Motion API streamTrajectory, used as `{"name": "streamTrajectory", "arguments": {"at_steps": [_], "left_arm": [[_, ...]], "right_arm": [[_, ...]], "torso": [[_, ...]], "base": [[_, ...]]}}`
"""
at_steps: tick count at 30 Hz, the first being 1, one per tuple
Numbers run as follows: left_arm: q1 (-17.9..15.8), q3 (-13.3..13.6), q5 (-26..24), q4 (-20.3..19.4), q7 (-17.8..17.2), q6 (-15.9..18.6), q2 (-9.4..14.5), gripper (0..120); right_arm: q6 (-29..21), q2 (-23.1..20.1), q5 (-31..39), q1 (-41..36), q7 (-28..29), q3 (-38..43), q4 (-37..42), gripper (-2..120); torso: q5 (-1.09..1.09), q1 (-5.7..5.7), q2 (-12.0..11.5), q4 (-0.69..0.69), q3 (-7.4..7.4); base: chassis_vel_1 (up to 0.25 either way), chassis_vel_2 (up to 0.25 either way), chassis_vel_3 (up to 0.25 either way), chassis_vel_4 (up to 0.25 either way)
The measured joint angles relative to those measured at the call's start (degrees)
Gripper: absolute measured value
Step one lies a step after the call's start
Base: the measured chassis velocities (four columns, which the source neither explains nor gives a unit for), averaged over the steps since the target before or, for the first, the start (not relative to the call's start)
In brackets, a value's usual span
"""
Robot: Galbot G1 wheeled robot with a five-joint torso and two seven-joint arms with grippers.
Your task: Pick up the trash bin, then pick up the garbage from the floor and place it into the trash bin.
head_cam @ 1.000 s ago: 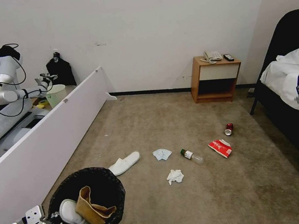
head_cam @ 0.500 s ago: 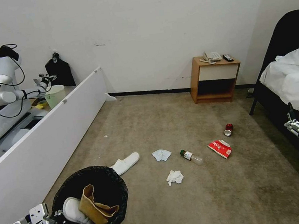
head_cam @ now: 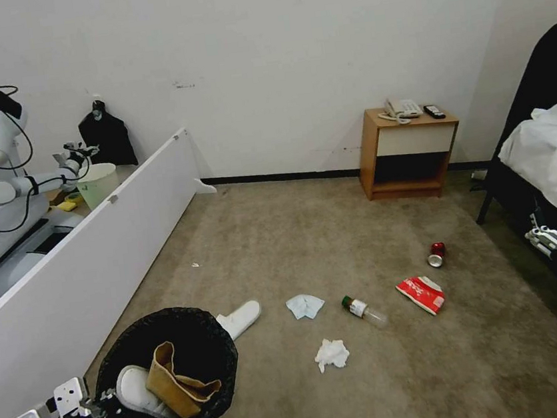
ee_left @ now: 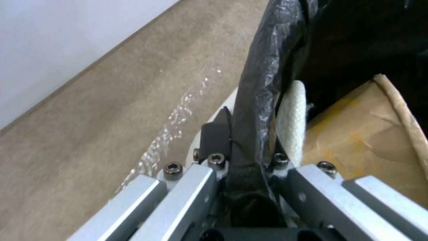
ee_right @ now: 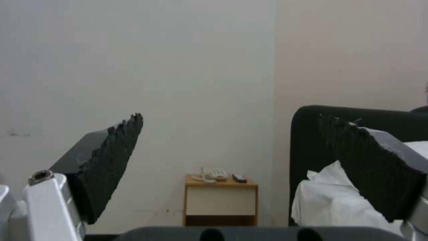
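The small round white plastic trash bin (head_cam: 167, 382) with the black bag folded over its rim sits near, on the left of the beige carpet (head_cam: 336, 242). It already holds one white slipper (head_cam: 135, 394) and a brown cardboard scrap (head_cam: 171, 385). The left gripper (head_cam: 90, 406) is closed on the near-left rim of the bin. The right gripper (head_cam: 553, 239) hangs at the far right, beside the black bed with white sheets (head_cam: 553, 151), with its fingers spread wide and nothing between them.

On the floor, from larger to smaller, lie the second white slipper (head_cam: 241, 318) just beside the bin, the red snack packet (head_cam: 422, 294), a light blue face mask, a crumpled white tissue (head_cam: 319, 330), the small clear bottle with green cap (head_cam: 364, 310) and the red can (head_cam: 436, 254).

I think the step in hand is to bring the free arm down to the next piece, and the slipper is the nearest. To do it well, the bin should stay level so nothing falls out, and the fingers should come over the slipper across its narrow width.

The left wrist view shows the black bag rim (ee_left: 258, 100) pinched between the metal fingers (ee_left: 209, 174), which the head view shows less plainly. The right wrist view shows the wide gap between the black pads (ee_right: 111, 160).
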Motion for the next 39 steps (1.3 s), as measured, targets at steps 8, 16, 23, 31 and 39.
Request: {"name": "streamTrajectory", "arguments": {"at_steps": [8,16,23,31,39], "left_arm": [[0.2,0.0,0.1,-0.3,-0.1,0.0,-0.1,1],[0.4,0.0,0.2,-0.5,0.0,0.0,-0.2,1],[0.7,-0.2,0.2,-0.7,0.0,0.0,-0.3,1],[1.1,-0.3,0.2,-0.9,0.0,0.0,0.1,1],[1.2,-0.5,0.2,-0.9,0.0,0.0,0.4,1]], "right_arm": [[0.2,0.3,-0.5,0.0,-0.1,-0.4,-0.2,100],[1.0,0.3,-0.8,-0.1,-0.1,-0.8,-0.1,100],[1.0,-1.0,-2.4,-0.3,0.0,-0.9,-0.9,100],[-6.1,-5.9,-3.3,-3.3,0.1,-0.2,-0.3,100],[-26.4,-12.3,3.5,-7.2,3.0,-1.3,2.6,100]], "torso": [[0.05,-0.01,0.0,0.02,0.00],[0.00,0.01,0.0,0.03,0.00],[0.03,-0.01,0.0,0.01,-0.01],[0.03,-0.01,0.0,0.01,-0.01],[0.02,-0.02,0.0,0.01,-0.01]], "base": [[-0.172,0.167,0.173,-0.182],[-0.182,0.177,0.177,-0.187],[-0.029,0.046,0.027,-0.031],[0.000,0.000,0.000,0.000],[0.000,0.000,0.000,0.000]]}}
